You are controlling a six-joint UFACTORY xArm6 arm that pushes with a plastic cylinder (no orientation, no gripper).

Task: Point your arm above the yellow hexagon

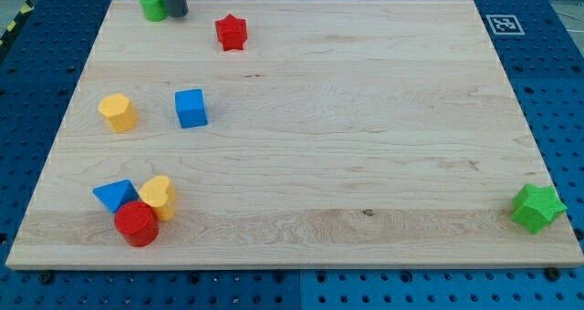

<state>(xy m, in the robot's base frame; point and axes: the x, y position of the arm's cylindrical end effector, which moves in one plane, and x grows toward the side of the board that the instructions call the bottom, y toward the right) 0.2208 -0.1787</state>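
Observation:
The yellow hexagon (119, 112) sits near the board's left edge, about mid-height. My rod comes down at the view's top left, and my tip (176, 14) rests on the board right next to a green cylinder (152, 5), touching or nearly touching its right side. The tip is well above and a little right of the yellow hexagon in the view. A blue cube (191, 108) stands just right of the hexagon.
A red star (231, 32) lies right of my tip. At the bottom left a blue triangle (114, 194), a yellow heart (159, 197) and a red cylinder (137, 223) cluster together. A green star (537, 207) sits at the bottom right edge. A marker tag (502, 24) is at the top right.

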